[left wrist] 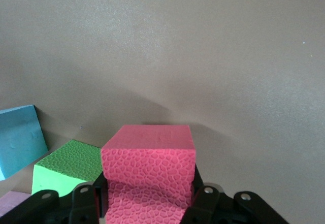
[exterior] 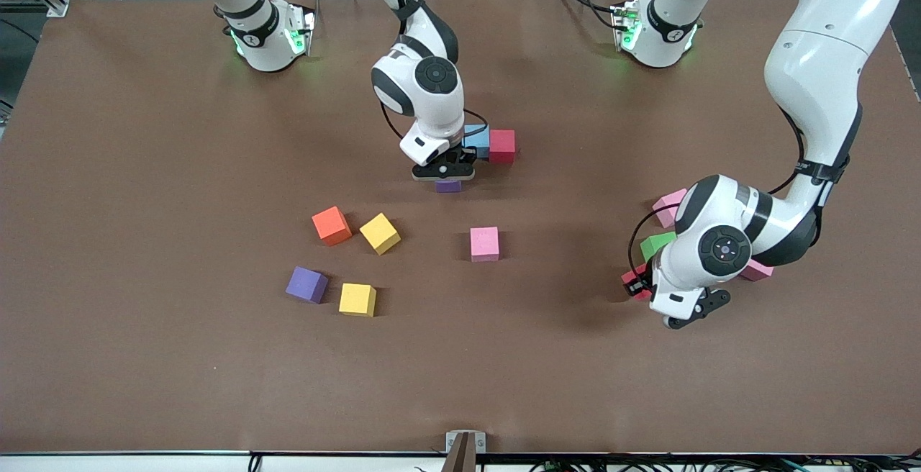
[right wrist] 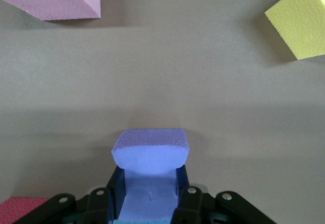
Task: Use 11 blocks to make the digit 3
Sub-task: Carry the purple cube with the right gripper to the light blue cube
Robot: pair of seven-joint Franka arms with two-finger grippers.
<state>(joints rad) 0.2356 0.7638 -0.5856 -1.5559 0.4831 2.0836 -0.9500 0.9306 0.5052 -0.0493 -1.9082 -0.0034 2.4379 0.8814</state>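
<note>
My right gripper [exterior: 446, 172] is shut on a purple block [exterior: 448, 185] low at the table, just nearer the camera than a light blue block [exterior: 477, 139] and a red block [exterior: 502, 145] that touch side by side. In the right wrist view the fingers [right wrist: 114, 181] squeeze the purple block [right wrist: 150, 150]. My left gripper [exterior: 639, 286] is shut on a red block [exterior: 633, 279] near the left arm's end; the left wrist view shows that block [left wrist: 148, 155] pinched. A green block [exterior: 656, 244] lies beside it.
Loose on the table: orange block [exterior: 332, 225], yellow block [exterior: 379, 233], second purple block [exterior: 307, 284], second yellow block [exterior: 357, 299], pink block [exterior: 484, 243]. Two pinkish blocks [exterior: 669, 206] [exterior: 757, 271] peek from under the left arm. A light blue block [left wrist: 18, 137] lies by the green one [left wrist: 66, 168].
</note>
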